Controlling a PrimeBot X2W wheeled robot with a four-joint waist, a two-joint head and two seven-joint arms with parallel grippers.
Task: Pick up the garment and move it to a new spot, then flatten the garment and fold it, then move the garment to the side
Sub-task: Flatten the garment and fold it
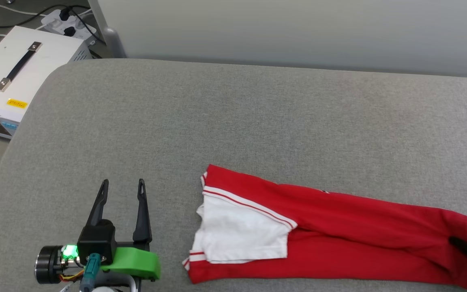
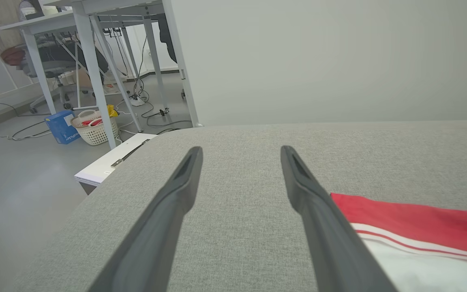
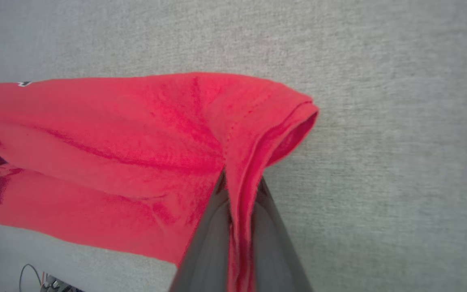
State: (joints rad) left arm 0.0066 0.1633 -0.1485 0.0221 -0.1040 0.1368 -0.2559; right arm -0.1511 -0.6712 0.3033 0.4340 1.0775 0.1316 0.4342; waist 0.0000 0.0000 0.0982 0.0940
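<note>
Pinching the red end of the garment (image 3: 136, 134), which lies folded on the grey cushion (image 1: 233, 113), in our right gripper (image 3: 239, 182), left gripper (image 1: 123, 185) spread nearby, we fear a one-point pull could slip or spill its folds.

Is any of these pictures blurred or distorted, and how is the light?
Head view: even soft light, no hard shadows, the weave of the grey cushion sharp. Left wrist view: wide-angle stretch; the left gripper looks soft close to the lens. Right wrist view: the garment is slightly blurred, the right gripper pinching it is blurred and a little glossy.
</note>
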